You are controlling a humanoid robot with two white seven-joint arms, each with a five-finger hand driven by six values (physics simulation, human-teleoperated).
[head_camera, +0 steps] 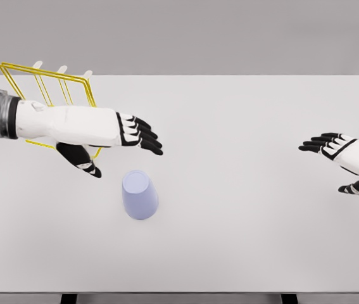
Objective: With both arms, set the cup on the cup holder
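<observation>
Two white robot hands with black fingers are seen above the white rectangular table (242, 240). The pale lavender plastic cup (140, 194) is standing mouth-down near the table's middle, touched by nothing. The left hand (106, 136) is held just beyond it with fingers spread, grasping nothing; the right hand (347, 161) is kept well apart at the right edge, also released. The yellow wire cup holder (46, 85) is placed at the far left, partly hidden by the left arm. The reaching step seems in hand; next, the left hand must be lowered around the cup.
</observation>
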